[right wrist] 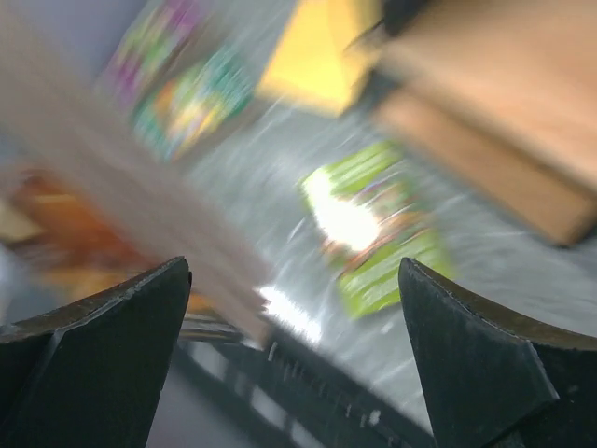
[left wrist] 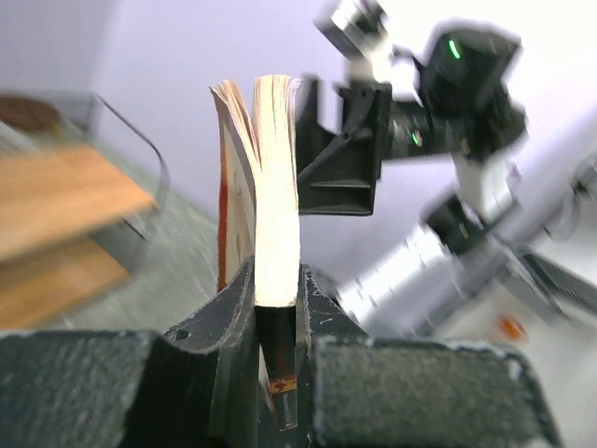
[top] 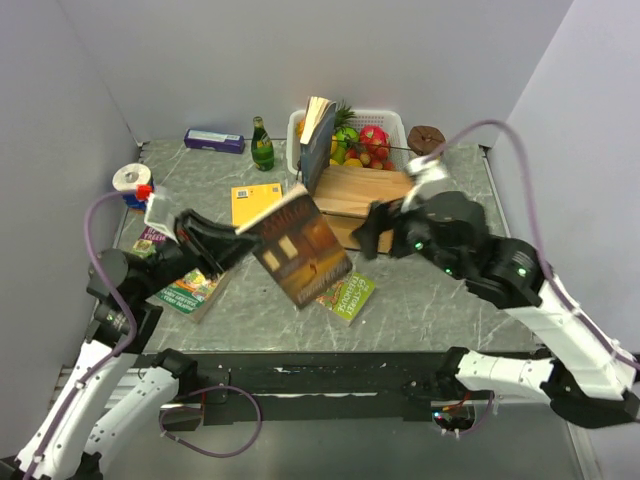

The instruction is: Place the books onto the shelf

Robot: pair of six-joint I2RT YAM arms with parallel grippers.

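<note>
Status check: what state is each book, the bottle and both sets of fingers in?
Brown book: airborne, tilted, held by left fingers.
Left fingers: shut on brown book.
Right fingers: open, empty.
Blue book: upright on shelf.
Yellow book: flat on table.
Centre green book: flat on table.
Bottle: upright.

Even bright light, wrist views motion-blurred

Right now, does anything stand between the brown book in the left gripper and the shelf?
No. The open right gripper hangs to the right of the brown book. A blue book already stands at the shelf's left end.
</note>
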